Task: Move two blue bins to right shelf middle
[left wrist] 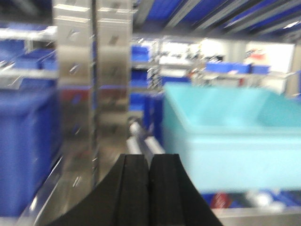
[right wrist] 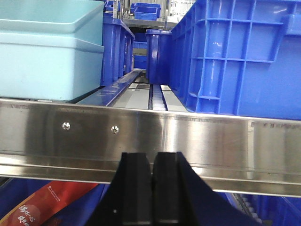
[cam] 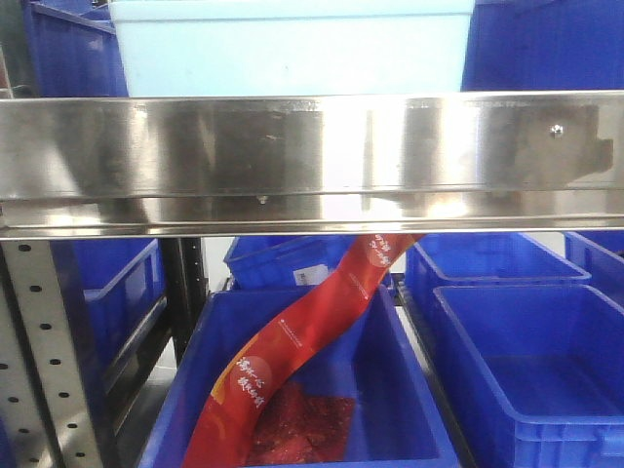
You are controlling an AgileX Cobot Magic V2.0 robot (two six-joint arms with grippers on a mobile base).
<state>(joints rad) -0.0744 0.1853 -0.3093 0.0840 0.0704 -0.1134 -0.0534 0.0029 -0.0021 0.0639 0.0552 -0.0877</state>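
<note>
Both grippers were pressed closed on nothing — the left gripper (left wrist: 149,188) hung before a steel upright (left wrist: 89,84), with a pale turquoise bin (left wrist: 230,141) to its right. The right gripper (right wrist: 152,188) sat low against the steel shelf rail (right wrist: 188,136). Above that rail stood a blue bin (right wrist: 235,56) — beside the turquoise one. Below, a red banner (cam: 292,341) trailed into another blue bin.

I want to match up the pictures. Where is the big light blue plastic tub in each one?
Exterior front view: the light blue plastic tub sits top centre, above the shiny steel shelf rail.
Left wrist view: right half, blurry.
Right wrist view: upper left, resting above the same rail.
Shared landmark: dark blue plastic bins beside the tub.
</note>
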